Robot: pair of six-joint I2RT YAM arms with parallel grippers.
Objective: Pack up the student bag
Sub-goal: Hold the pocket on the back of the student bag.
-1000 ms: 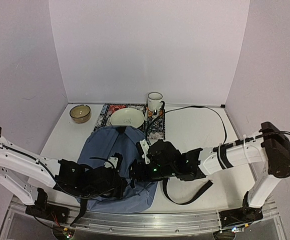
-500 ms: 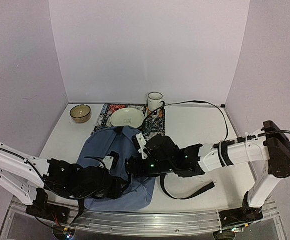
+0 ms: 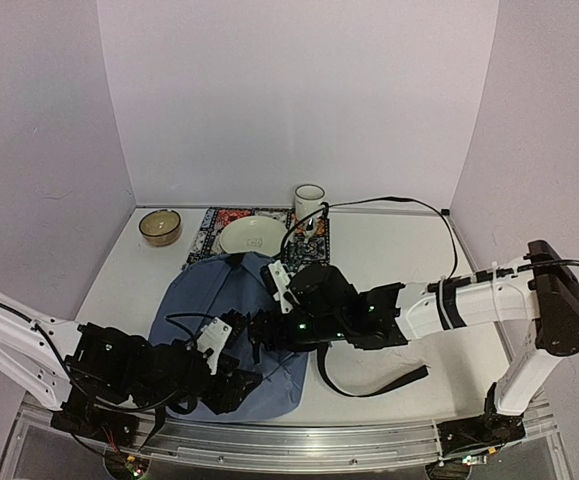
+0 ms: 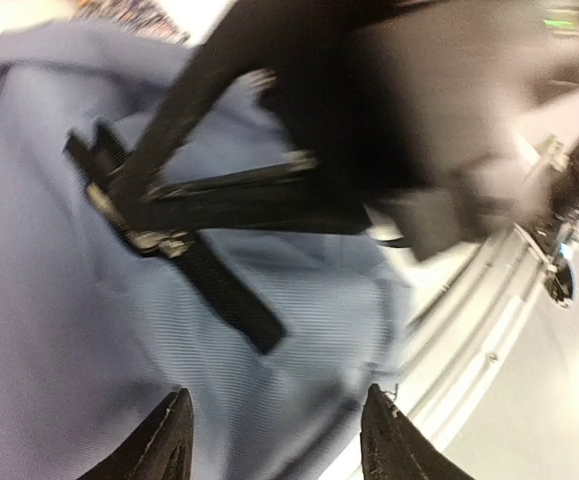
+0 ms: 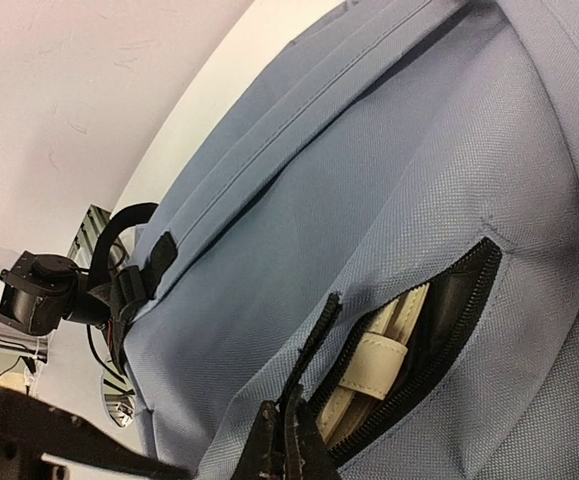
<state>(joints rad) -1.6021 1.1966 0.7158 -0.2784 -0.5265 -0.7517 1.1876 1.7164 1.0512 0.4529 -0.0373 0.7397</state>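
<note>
Slate-blue fabric beneath left tool (image 4: 279, 445), fingers (image 4: 174, 445) spread apart above it. Student bag (image 3: 219, 300) flat on white surface (image 3: 389, 260), close to front edge, between both arms. Right tool (image 5: 284, 440) pinched together at open front zipper (image 5: 424, 378), cream item (image 5: 374, 355) visible inside pocket. Beyond: patterned mat (image 3: 213, 224) bearing cream plate (image 3: 253, 236), brown bowl (image 3: 159, 226) to its left, white mug (image 3: 309, 200) near back wall.

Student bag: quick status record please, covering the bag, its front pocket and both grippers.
student bag: lying flat, front side up
front pocket: unzipped, cream item inside
left gripper: open over the bag fabric, holding nothing
right gripper: shut, tips at the pocket's zipper edge
</note>
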